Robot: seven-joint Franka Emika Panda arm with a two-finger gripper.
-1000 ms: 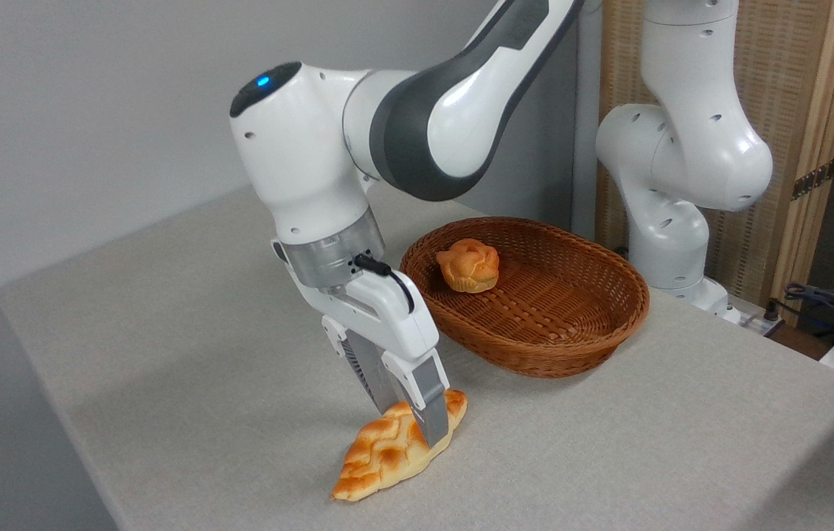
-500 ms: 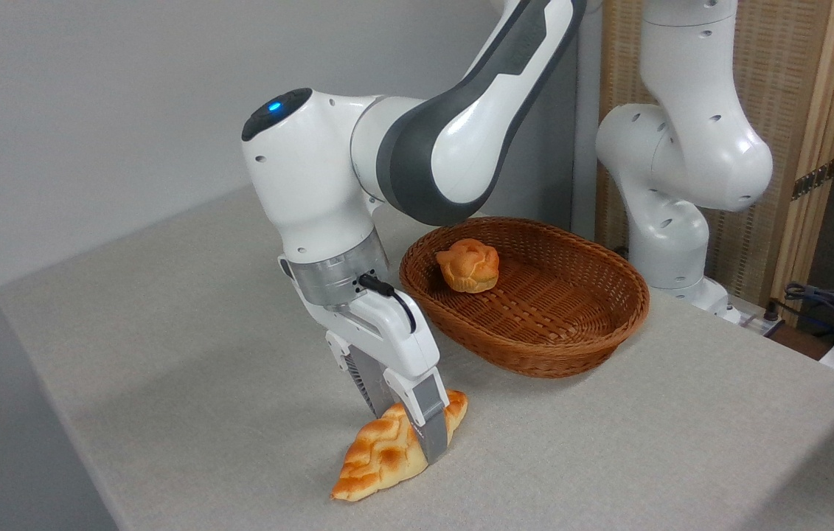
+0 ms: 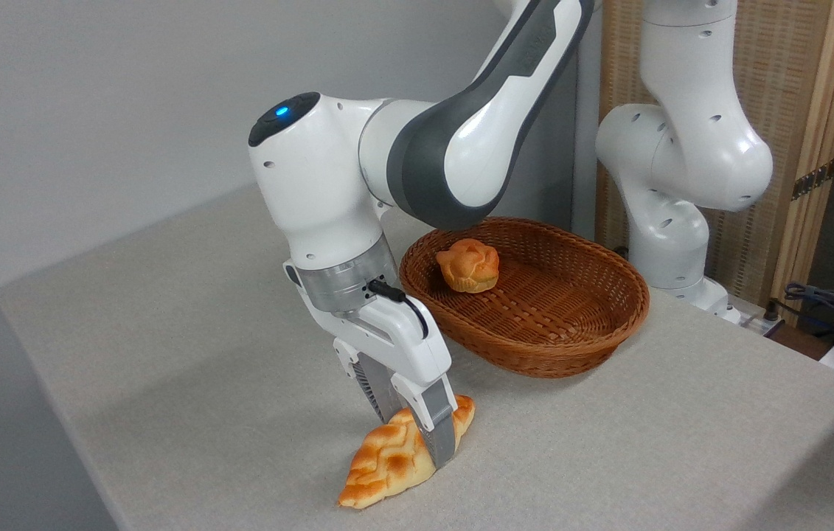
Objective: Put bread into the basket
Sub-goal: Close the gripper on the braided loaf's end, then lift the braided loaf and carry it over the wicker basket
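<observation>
Straddling the bread [image 3: 398,461] across its middle, the gripper [image 3: 417,435] was starting to close around the loaf, one finger on its near side and the other behind it. The bread lay on the counter [image 3: 166,354] near the front edge, its long axis running from near-left to far-right. The basket [image 3: 571,346] sat farther back and to the right, well apart, with a small bun [image 3: 468,267] inside.
</observation>
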